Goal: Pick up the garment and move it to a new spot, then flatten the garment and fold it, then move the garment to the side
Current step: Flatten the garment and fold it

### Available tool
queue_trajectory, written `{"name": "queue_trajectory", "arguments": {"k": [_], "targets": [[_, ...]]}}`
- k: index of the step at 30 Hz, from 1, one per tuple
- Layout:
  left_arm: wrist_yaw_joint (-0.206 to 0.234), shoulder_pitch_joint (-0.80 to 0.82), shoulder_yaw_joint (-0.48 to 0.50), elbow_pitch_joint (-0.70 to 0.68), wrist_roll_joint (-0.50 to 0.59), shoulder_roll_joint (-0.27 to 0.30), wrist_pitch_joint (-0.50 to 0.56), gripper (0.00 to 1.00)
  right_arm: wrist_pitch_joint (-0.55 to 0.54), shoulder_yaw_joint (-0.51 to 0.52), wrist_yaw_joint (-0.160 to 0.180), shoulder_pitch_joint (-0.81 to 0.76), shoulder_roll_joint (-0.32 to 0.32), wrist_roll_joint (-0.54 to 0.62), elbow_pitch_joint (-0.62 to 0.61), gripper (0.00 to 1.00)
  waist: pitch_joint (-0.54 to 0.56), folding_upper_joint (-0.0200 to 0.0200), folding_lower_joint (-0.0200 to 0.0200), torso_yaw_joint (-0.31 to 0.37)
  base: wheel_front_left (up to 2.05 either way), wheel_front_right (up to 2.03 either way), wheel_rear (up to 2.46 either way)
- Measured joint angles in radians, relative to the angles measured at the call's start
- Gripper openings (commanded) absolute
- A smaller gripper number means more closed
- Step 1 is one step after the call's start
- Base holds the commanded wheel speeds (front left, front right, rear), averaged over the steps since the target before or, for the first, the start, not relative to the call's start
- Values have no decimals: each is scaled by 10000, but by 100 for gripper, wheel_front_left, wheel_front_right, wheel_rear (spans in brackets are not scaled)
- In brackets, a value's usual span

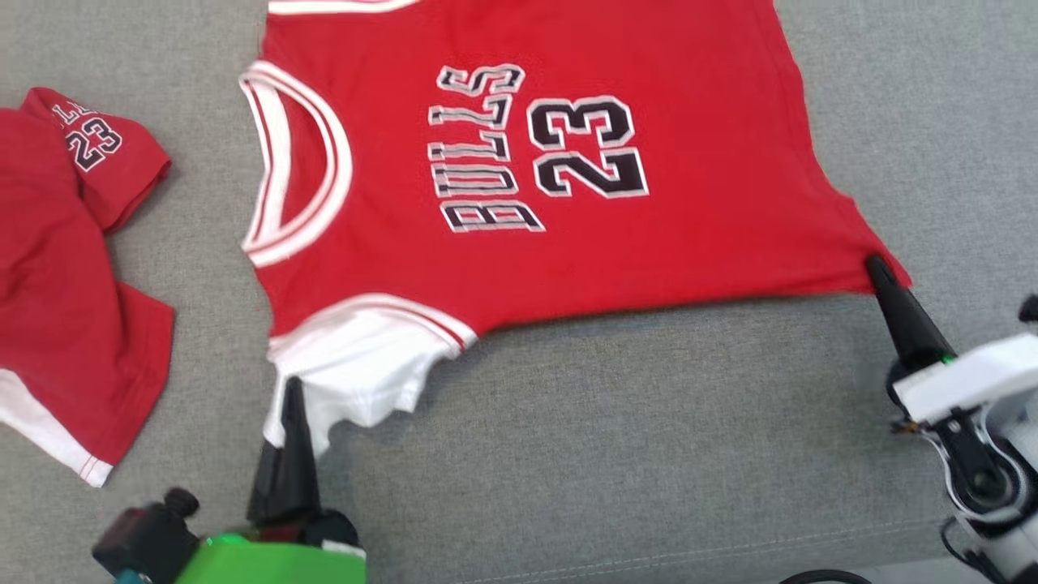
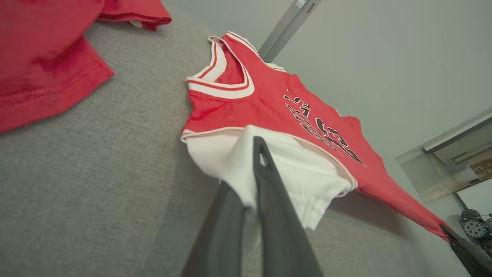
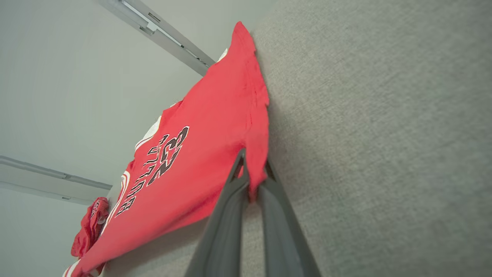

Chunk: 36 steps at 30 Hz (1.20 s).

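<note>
I'm clamping the left hand (image 1: 290, 393) on the white sleeve (image 1: 365, 365) of the jersey (image 1: 714, 227), the right hand (image 1: 876, 269) on its hem corner (image 1: 851, 247), both pointing forward.

1. The garment (image 1: 568, 243) is a red, white-sleeved jersey with white-and-red trim at its neckline (image 1: 296, 162) and a black, white-edged "BULLS 23" print (image 1: 535, 146).
2. It lies front up, spread mostly flat on the grey fabric surface (image 1: 649, 446), reaching away beyond both tool tips.
3. Its crumpled white sleeve (image 1: 365, 365) is pinched in the left tool (image 1: 290, 389).
4. Its red hem corner (image 1: 851, 251) is pinched in the right tool (image 1: 876, 268); the near edge runs nearly straight between the two tools.
</note>
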State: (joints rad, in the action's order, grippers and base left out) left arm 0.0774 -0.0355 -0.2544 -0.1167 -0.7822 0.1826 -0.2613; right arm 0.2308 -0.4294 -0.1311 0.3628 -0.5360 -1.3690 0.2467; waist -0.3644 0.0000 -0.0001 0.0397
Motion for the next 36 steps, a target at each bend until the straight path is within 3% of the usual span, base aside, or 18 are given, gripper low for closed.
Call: {"name": "queue_trajectory", "arguments": {"k": [3,6,12,18,25,30,36], "targets": [[489,-1055,-397,-504,107,-362,50,0,77,491,-2,-1419,-568,-403,-591,0,148,0,0,-135,0,0,0],[675,-1612,-899,-1037,102,-477,408,0,148,936,-2,-2577,-968,-571,-1455,0,116,0,0,-293,0,0,0],[993,-1644,-1097,-2067,359,-362,811,0,215,1538,0,-3258,-1244,-616,-2458,0,-507,0,0,-502,0,0,0],[1143,-67,-732,-3072,403,288,2023,0,-339,1576,2,-1916,-1164,-360,-2520,0,-1032,0,0,-601,0,0,0],[1459,1937,-324,-3143,372,1197,3946,0,-1578,1304,2,163,-848,305,-1705,0,-928,0,0,-371,0,0,0],[1392,3582,-441,-1870,115,1152,4800,0,-2368,1160,4,1459,-368,1030,-374,0,-931,0,0,-372,0,0,0],[995,5534,-940,512,284,878,5168,0,-2882,1269,4,2770,389,1802,1275,0,-1146,0,0,-487,0,0,0]]}}
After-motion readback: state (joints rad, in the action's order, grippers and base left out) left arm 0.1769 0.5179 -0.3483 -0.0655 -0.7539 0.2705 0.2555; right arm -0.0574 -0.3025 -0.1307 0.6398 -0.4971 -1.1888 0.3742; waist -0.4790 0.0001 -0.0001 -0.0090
